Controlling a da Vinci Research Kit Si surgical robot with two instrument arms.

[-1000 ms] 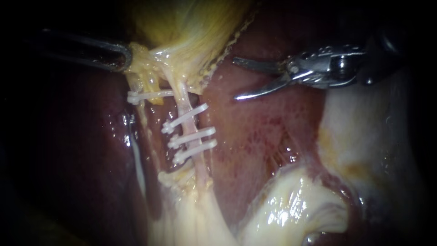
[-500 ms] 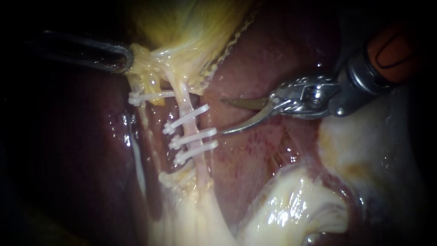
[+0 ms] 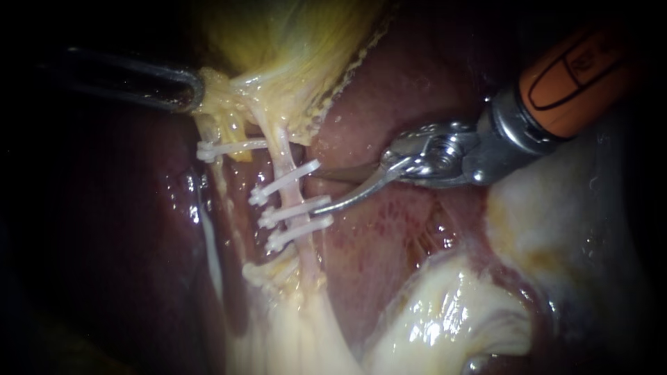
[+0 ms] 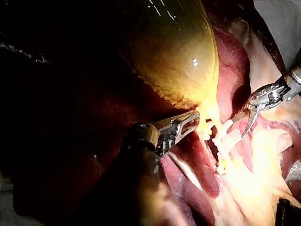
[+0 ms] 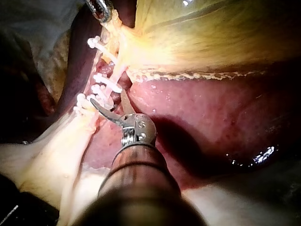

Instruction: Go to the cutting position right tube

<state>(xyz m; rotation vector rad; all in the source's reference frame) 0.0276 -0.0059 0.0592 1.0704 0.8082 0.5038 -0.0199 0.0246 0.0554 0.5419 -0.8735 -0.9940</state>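
The left instrument (image 3: pixel 189 89), jaws clamped on the gallbladder (image 3: pixel 299 42) neck, holds the right tube (image 3: pixel 295 191) taut so the right instrument (image 3: pixel 318 189), blades parted (gripping nothing), can reach between its clips (image 3: pixel 285 182).

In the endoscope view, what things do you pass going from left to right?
First the left instrument → single white clip → right tube carrying three clips → right instrument.

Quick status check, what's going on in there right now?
Left instrument: jaws shut on gallbladder. Right instrument: jaws open, tips at clips on right tube. Nothing in between.
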